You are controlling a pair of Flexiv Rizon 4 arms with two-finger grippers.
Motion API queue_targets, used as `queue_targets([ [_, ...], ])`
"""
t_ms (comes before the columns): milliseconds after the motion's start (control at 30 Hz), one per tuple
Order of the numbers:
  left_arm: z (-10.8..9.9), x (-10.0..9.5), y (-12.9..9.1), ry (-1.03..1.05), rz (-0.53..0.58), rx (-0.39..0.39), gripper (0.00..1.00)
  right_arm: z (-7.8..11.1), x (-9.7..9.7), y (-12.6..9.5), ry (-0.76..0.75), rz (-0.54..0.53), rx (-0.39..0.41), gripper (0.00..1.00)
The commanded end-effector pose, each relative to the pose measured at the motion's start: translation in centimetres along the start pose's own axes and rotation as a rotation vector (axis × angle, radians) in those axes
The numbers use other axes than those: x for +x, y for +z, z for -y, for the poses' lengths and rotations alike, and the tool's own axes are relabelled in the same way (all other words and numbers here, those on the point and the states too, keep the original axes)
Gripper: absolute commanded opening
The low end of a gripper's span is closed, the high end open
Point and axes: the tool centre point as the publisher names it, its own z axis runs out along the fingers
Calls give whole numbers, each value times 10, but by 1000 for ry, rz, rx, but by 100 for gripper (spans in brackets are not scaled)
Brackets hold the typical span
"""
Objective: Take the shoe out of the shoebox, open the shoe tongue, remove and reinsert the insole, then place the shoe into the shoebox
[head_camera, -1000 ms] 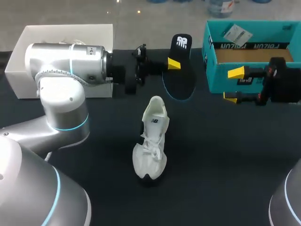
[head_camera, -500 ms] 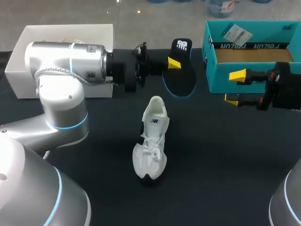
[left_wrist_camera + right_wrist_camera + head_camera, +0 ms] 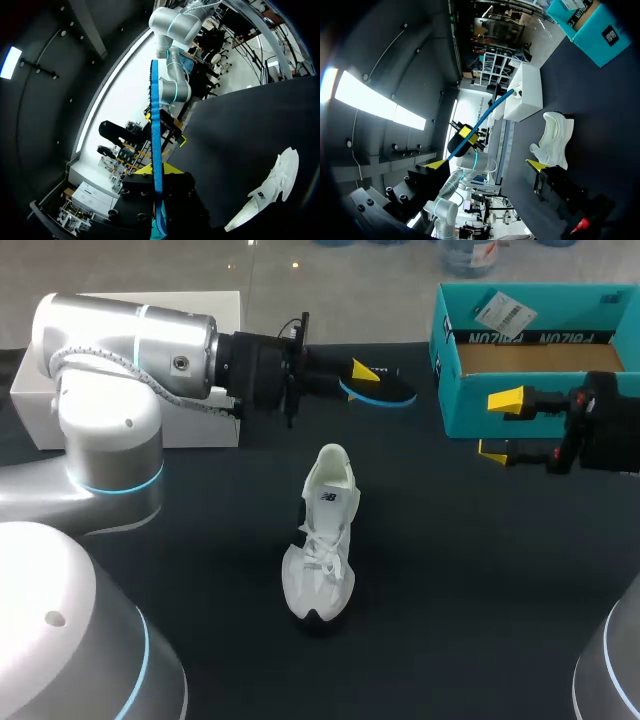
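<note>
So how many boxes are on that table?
2: a white box at the far left, partly behind the robot's arm, and an open teal shoebox at the far right. No others show.

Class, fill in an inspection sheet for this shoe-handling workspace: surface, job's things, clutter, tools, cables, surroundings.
Surface: dark table, with the shoe standing on it.
Job's things: white shoe mid-table, outside the box; black, blue-edged insole out of the shoe, held in the air; teal shoebox open at the far right.
Clutter: white box at the far left; paper tag inside the shoebox.
Tools: left tool shut on the insole; right tool open and empty, in front of the shoebox.
Cables: a pale cable along the left arm.
Surroundings: floor and water bottles beyond the table's far edge; the lab around.
</note>
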Motion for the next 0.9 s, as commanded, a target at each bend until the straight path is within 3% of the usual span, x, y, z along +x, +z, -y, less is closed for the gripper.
queue_targets([
  [33,-1,-5,-1,-961,-293,107,0,1,0,1,0,1,-2,100],
  [200,-1,-5,-1,-961,-293,107,0,1,0,1,0,1,-2,100],
  [233,-1,-4,0,-1115,-307,153,0,1,0,1,0,1,-2,100],
  [300,-2,1,2,-1352,-331,137,0,1,0,1,0,1,-2,100],
  [367,-3,6,3,-1625,-338,205,0,1,0,1,0,1,-2,100],
  [467,-2,7,3,-1965,-327,424,0,1,0,1,0,1,-2,100],
  [533,-3,8,2,-2014,-284,521,0,1,0,1,0,1,-2,100],
  [633,-3,8,2,-2111,-293,552,0,1,0,1,0,1,-2,100],
  [900,-3,8,2,-2131,-295,559,0,1,0,1,0,1,-2,100],
])
